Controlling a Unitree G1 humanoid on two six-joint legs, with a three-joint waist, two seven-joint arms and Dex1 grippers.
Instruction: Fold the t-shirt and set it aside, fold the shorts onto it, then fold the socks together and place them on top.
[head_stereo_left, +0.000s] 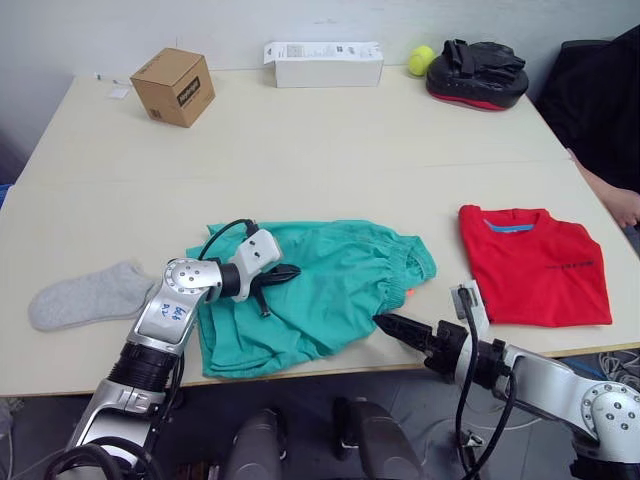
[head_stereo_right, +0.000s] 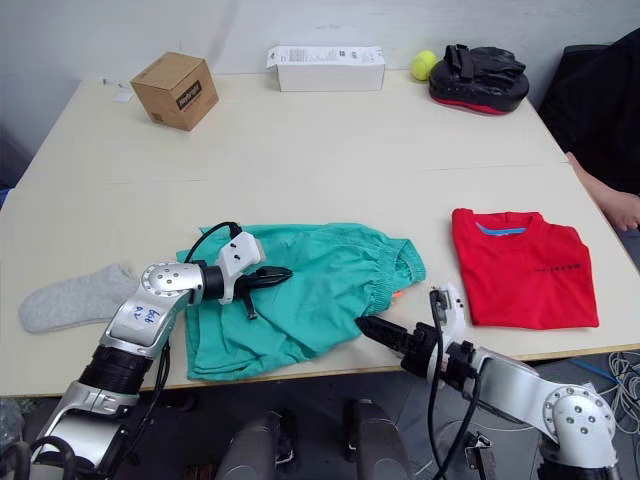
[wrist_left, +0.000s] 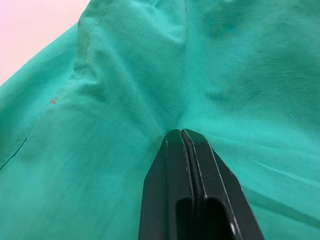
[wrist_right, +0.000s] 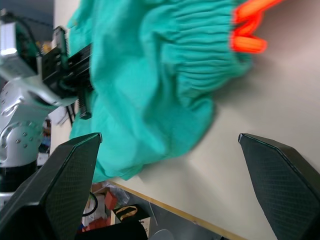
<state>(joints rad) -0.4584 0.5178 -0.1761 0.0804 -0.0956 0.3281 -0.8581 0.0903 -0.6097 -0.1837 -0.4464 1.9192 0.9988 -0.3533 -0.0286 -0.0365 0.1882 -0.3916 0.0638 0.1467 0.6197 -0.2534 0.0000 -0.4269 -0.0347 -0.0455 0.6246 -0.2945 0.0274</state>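
Folding the shorts (head_stereo_left: 320, 295) is the step in hand, as I judge it: the left gripper (head_stereo_left: 277, 277) is resting on the teal cloth near the table's (head_stereo_left: 330, 150) front edge, its fingers (wrist_left: 187, 175) pressed together with a pinch of fabric between them, as the left wrist view shows. The right gripper (head_stereo_left: 392, 327) is hovering just beside the shorts' near right corner, its fingers (wrist_right: 60, 185) spread wide apart and holding nothing. The shirt (head_stereo_left: 533, 262) is lying flat and squared off to the right, well apart from the shorts, so its fold looks done and it is already set aside. The shorts are still rumpled and only partly doubled over, not yet on the shirt. One grey sock (head_stereo_left: 88, 297) is lying to the left, untouched; I cannot make out a second one. Left to do, by my reading: finishing the shorts' fold, moving them onto the shirt, then pairing the socks on top.
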